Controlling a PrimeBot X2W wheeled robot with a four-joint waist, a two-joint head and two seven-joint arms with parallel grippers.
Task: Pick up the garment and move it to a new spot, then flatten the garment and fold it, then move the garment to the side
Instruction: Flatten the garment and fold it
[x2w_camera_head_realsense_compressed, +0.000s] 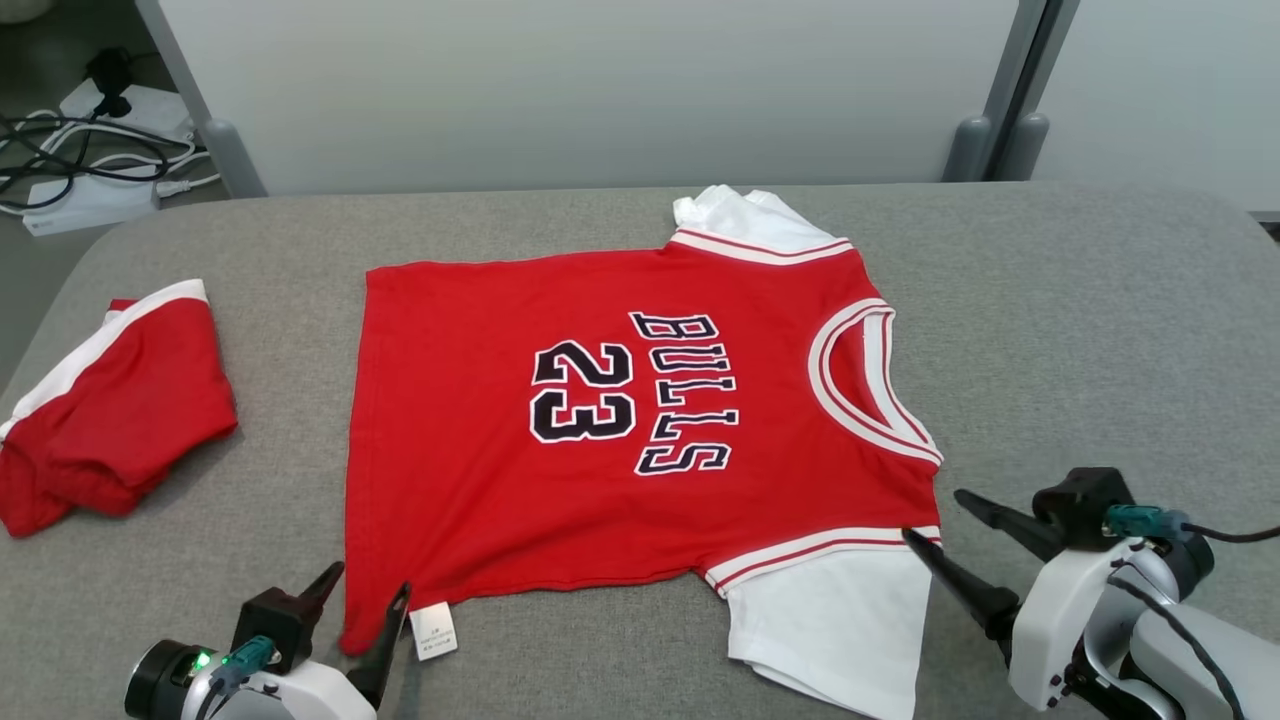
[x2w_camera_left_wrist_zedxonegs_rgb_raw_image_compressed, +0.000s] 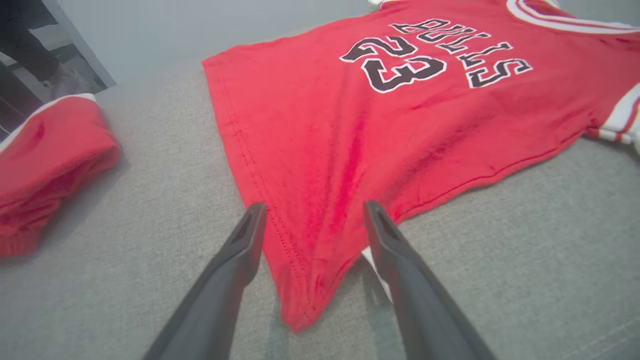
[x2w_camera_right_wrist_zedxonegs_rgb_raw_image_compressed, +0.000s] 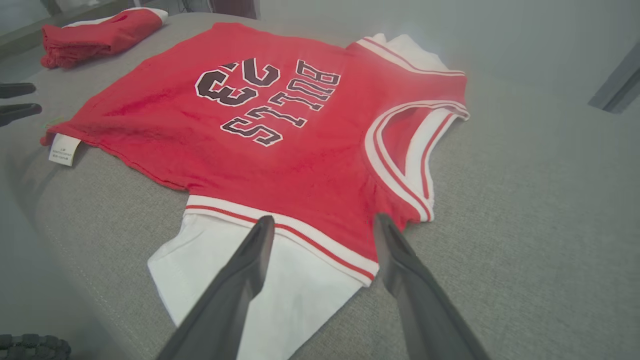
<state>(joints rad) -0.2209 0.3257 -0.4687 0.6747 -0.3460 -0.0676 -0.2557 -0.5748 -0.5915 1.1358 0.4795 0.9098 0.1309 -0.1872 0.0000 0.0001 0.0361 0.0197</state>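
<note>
- The jersey (x2w_camera_head_realsense_compressed: 600, 430) lies flat on the table (x2w_camera_head_realsense_compressed: 1100, 300), its long axis running across the robot: hem to its left, collar to its right.
- The left gripper (x2w_camera_head_realsense_compressed: 370, 580) has its fingers (x2w_camera_left_wrist_zedxonegs_rgb_raw_image_compressed: 235, 265) spread wide and empty, straddling the near hem corner.
- The right gripper (x2w_camera_head_realsense_compressed: 934, 515), equally wide and empty, sits at the near white sleeve (x2w_camera_head_realsense_compressed: 830, 620), so each arm probably takes its own end of the near edge.

Red jersey (x2w_camera_head_realsense_compressed: 450, 480), white sleeves, red-striped white trim, black white-edged lettering; grey surface (x2w_camera_head_realsense_compressed: 1100, 330)
</note>
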